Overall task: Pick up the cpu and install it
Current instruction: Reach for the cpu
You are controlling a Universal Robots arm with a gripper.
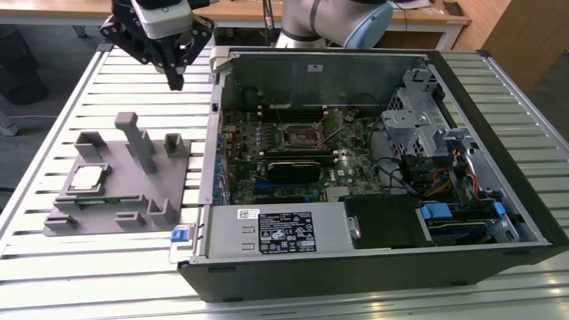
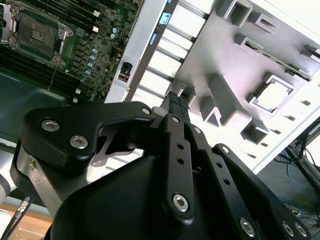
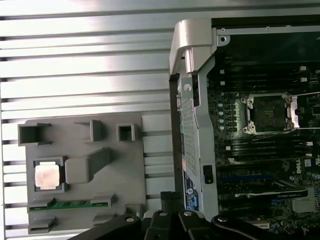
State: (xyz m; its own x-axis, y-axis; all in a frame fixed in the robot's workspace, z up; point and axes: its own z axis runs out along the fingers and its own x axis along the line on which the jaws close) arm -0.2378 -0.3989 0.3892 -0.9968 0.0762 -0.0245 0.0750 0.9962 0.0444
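The cpu, a small silvery square chip, lies in a recess of the grey plastic fixture on the slatted table, at the exterior view's left. Both wrist views show the cpu in that pocket. My gripper hangs above the table beyond the fixture, beside the case's corner, well clear of the chip. Its fingers are pressed together, shut on nothing. The motherboard's cpu socket stands open inside the computer case.
The fixture has upright posts and holds a green memory stick along one edge. The open case takes up the table's middle and the exterior view's right, with drive cages, cables and a power supply. A wooden desk stands behind.
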